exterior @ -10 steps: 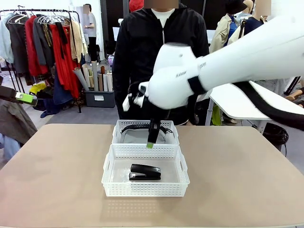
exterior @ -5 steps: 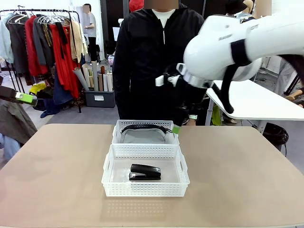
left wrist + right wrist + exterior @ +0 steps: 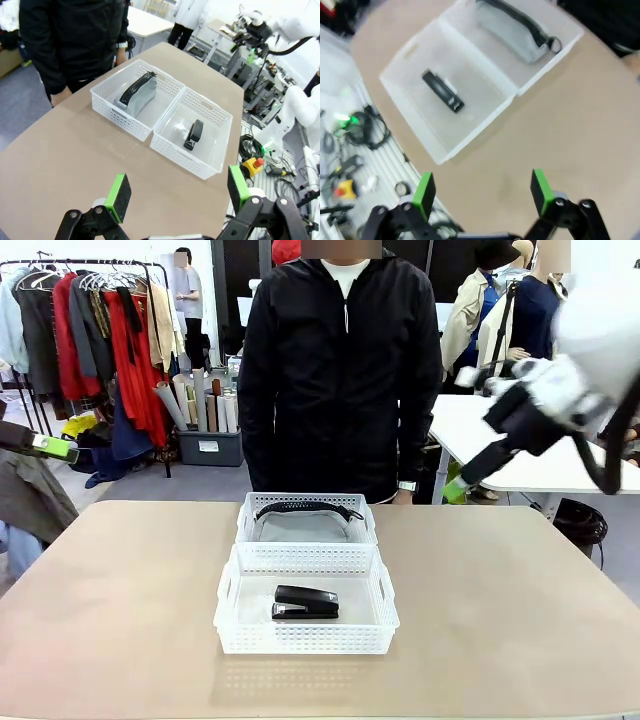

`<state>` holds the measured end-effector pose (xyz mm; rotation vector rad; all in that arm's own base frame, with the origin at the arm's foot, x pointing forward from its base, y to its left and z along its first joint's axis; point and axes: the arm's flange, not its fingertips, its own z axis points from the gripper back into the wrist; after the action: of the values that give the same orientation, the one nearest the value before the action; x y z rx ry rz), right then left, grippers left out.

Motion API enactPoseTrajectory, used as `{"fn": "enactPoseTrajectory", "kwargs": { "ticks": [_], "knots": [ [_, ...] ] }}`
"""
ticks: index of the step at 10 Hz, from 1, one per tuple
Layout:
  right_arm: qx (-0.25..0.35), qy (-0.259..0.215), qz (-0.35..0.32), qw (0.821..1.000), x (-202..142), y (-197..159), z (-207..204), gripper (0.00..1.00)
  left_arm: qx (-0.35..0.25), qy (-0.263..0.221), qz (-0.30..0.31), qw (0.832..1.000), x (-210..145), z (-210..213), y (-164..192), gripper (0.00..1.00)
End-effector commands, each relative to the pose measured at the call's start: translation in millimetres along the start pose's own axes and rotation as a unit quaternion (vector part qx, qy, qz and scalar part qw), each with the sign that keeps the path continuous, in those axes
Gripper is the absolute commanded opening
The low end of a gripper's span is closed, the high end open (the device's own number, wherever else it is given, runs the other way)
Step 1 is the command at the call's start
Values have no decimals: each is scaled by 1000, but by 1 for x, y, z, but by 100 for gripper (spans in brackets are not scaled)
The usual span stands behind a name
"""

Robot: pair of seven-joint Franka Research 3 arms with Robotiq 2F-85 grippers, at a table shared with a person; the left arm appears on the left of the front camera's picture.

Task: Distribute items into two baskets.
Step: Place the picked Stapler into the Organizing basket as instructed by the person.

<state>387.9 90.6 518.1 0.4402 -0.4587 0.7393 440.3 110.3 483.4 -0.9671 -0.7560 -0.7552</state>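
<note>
A wide tan desk (image 3: 120, 620) is stretching across the room, and a person in a black jacket (image 3: 340, 370) is standing at its far edge. Two white lattice baskets are sitting end to end in the middle of the desk, touching each other. The far basket (image 3: 306, 506), nearest the person, is holding a soft grey pouch (image 3: 303, 526) with a black strap arching over its top. The near basket (image 3: 232, 612) is holding a small black stapler (image 3: 305, 603), lying flat near its middle.

The right arm is hanging in the air off to the right of the desk, well above and apart from both baskets. Its right hand (image 3: 462, 483) is pointing down and to the left, and from its own wrist camera the two green-padded fingers are standing wide apart, gripping nothing, with both baskets far below.

The left hand (image 3: 179, 191) is hovering high over one end of the desk, its green pads also spread wide and gripping nothing. From its camera the pouch is lying in the basket nearer the person and the stapler in the other.
</note>
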Motion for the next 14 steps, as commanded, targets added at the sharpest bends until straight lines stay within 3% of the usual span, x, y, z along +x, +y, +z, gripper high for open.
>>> {"fn": "enactPoseTrajectory", "kwargs": {
  "ticks": [1,3,8,14],
  "knots": [
    [2,-114,-5,993,-46,-2,23,100,1,-1,0,1000,1,1,-2,100],
    [4,-195,-41,980,-82,-25,55,100,1,-1,0,1000,1,1,-2,100],
    [73,-241,-117,961,-118,-127,73,100,1,-1,0,1000,1,1,-2,100],
    [116,-331,-73,934,-139,-163,88,100,1,-1,0,1000,1,1,-2,100]
  ]
}}
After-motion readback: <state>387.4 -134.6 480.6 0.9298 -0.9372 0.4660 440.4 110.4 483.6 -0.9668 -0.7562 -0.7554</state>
